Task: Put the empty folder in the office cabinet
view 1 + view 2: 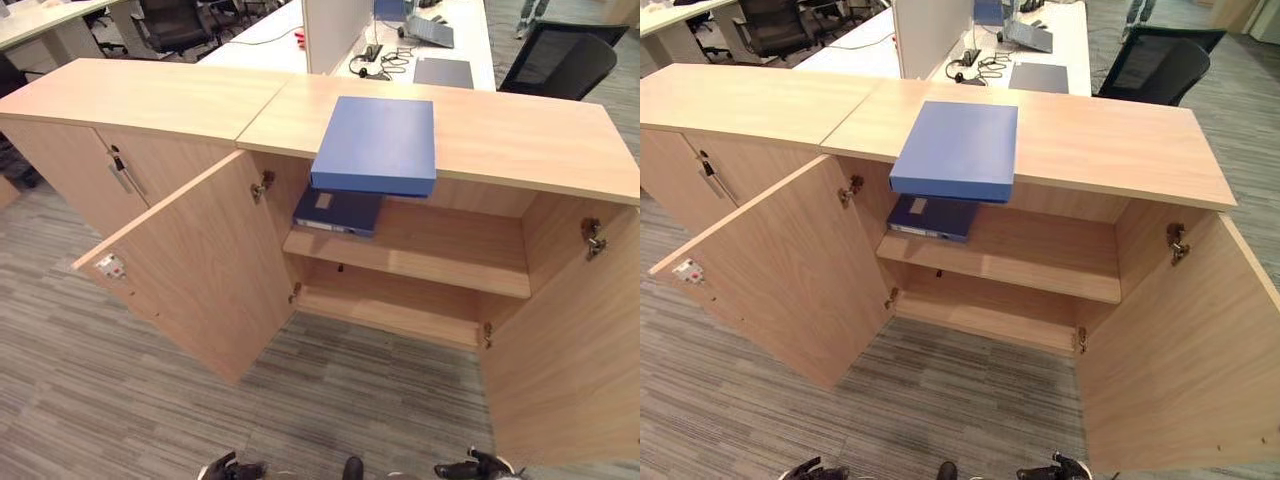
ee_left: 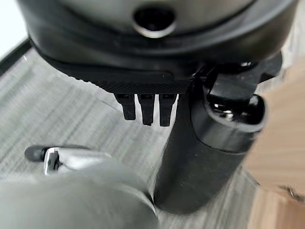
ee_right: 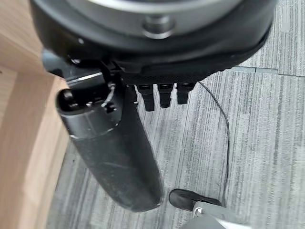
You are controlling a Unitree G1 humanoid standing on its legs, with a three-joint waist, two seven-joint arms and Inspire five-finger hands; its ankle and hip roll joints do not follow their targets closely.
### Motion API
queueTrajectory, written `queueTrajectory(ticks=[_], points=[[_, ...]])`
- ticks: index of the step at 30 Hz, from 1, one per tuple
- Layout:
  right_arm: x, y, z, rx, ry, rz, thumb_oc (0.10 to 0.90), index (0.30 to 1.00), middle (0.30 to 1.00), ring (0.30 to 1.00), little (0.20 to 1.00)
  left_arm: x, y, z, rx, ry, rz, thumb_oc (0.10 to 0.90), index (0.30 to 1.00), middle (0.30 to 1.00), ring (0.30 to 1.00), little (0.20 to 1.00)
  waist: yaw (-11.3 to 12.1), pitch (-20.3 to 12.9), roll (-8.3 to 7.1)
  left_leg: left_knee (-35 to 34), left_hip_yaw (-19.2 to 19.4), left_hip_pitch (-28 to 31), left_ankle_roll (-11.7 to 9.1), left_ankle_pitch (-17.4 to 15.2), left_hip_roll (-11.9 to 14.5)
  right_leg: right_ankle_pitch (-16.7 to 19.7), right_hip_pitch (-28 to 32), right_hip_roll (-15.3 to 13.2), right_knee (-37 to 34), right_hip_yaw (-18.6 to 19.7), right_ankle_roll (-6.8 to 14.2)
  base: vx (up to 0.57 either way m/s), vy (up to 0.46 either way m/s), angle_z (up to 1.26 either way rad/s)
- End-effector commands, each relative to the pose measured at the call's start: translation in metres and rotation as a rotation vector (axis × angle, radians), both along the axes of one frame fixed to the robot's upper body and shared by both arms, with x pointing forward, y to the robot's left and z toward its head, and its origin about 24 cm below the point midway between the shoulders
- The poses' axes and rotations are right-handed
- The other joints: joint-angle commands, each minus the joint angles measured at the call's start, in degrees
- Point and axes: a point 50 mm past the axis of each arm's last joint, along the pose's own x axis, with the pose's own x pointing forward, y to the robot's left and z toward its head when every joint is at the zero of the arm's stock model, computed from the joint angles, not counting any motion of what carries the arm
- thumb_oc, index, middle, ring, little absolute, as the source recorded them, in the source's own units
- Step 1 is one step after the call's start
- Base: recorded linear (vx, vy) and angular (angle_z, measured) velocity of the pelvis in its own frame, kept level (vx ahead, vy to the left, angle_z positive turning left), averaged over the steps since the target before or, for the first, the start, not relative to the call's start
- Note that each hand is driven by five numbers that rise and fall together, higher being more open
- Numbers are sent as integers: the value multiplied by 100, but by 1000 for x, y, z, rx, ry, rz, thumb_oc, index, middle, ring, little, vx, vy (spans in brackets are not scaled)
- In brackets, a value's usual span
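A light blue box folder [image 1: 375, 143] lies flat on the wooden cabinet top [image 1: 520, 130], its near end overhanging the front edge above the open compartment. A darker blue folder [image 1: 337, 212] lies on the upper shelf [image 1: 440, 255] at its left end, just below the overhang. The lower shelf [image 1: 390, 305] holds nothing. My left hand [image 1: 225, 468] and right hand [image 1: 470, 467] hang low at the near edge, well short of the cabinet. In the wrist views the left hand [image 2: 157, 57] and the right hand [image 3: 157, 43] have straight fingers over the carpet and hold nothing.
Both cabinet doors stand wide open: the left door [image 1: 200, 260] swings toward me, the right door [image 1: 570, 350] fills the lower right. A closed cabinet [image 1: 120, 170] adjoins on the left. Desks with a laptop [image 1: 430, 30] and an office chair [image 1: 560, 60] stand behind.
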Motion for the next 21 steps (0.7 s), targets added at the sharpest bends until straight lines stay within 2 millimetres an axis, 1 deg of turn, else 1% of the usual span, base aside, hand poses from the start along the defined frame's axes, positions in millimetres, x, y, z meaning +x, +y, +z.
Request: queueTrajectory(ticks=[1,2,3,4,5,6,8,9,10,11,12,13,15,17,19,21], points=[[-11,-23,5,-65,37,34,800,900,900,900,900,18,-7,4,-49,-94,-7,800,900,900,900,900,233,346,117,-1272,-258,-328,421,430,-800,-17,-7,-383,73,804,848,160,51,-6],[-9,-21,4,-62,37,55,800,900,900,900,900,20,-10,5,-70,-109,-6,800,900,900,900,900,300,373,132,-1617,-430,-417,386,502,-934,-20,106,-345,42,882,866,301,92,-19],[-7,-18,4,-61,32,91,800,900,900,900,900,27,-17,6,-104,-140,-23,800,900,900,900,900,345,364,167,-2182,-602,-573,327,821,-1039,-16,277,-256,-60,922,877,204,58,-26],[-7,-18,4,-61,33,90,800,900,900,900,900,27,-16,6,-104,-140,-23,800,900,900,900,900,348,379,161,-2203,-599,-542,328,828,-1044,-17,301,-262,-68,924,878,263,85,-53],[-5,-13,3,-53,33,123,800,900,900,900,900,33,-22,8,-137,-161,-51,800,900,900,900,900,386,385,177,-2506,-585,-690,302,1112,-1042,-15,439,-177,-147,1041,877,125,44,-55],[-5,-13,3,-52,34,123,800,900,900,900,900,33,-22,8,-137,-161,-51,800,900,900,900,900,390,390,173,-2511,-580,-680,303,1113,-1043,-15,447,-181,-149,1045,878,193,88,-51],[-9,-6,0,-33,47,175,800,900,900,900,900,33,-27,7,-176,-159,-77,800,900,900,900,900,394,307,169,-3008,-639,-421,366,1209,-969,-35,546,-105,-233,1194,893,183,108,-64],[-13,-4,-1,-29,63,201,800,900,900,900,900,38,-30,9,-199,-178,-110,800,900,900,900,900,329,217,148,-3289,-678,-226,415,1271,-936,-16,525,-106,-265,1258,903,163,104,-77],[-13,-4,-1,-29,64,201,800,900,900,900,900,38,-30,9,-199,-178,-110,800,900,900,900,900,333,221,147,-3298,-675,-215,415,1275,-935,-16,531,-106,-266,1262,903,183,161,-57],[-19,-3,-3,-23,82,208,800,900,900,900,900,52,-32,15,-197,-224,-168,800,900,900,900,900,268,118,117,-3550,-651,-5,444,1305,-935,47,505,-117,-368,1327,942,83,83,-39],[-19,-3,-3,-23,83,208,800,900,900,900,900,52,-32,15,-197,-224,-168,800,900,900,900,900,272,122,117,-3557,-648,4,444,1306,-934,47,511,-117,-369,1330,942,117,125,-32],[-23,-2,-4,-20,98,214,800,900,900,900,900,62,-33,19,-190,-254,-200,800,900,900,900,900,249,86,105,-3649,-637,114,476,1295,-948,88,507,-114,-417,1369,963,68,85,-19],[-25,-1,-5,-23,110,225,800,900,900,900,900,88,-36,35,-151,-350,-280,800,900,900,900,900,196,-4,114,-3789,-638,283,526,1254,-988,145,478,-111,-480,1431,1017,87,112,-14],[-22,-1,-4,-29,102,232,800,900,900,900,900,110,-38,54,-143,-475,-308,800,900,900,900,900,151,-67,146,-3831,-629,397,559,1172,-1025,184,491,-121,-533,1484,1075,64,100,0],[-20,0,-4,-26,86,234,800,900,900,900,900,132,-37,84,-162,-648,-316,800,900,900,900,900,123,-140,189,-3831,-607,515,582,1077,-1068,180,531,-139,-562,1513,1122,71,91,-15],[-18,1,-3,-20,73,232,800,900,900,900,900,148,-33,116,-164,-803,-322,800,900,900,900,900,103,-197,235,-3831,-600,629,599,997,-1098,157,604,-166,-572,1520,1154,65,69,-16]])
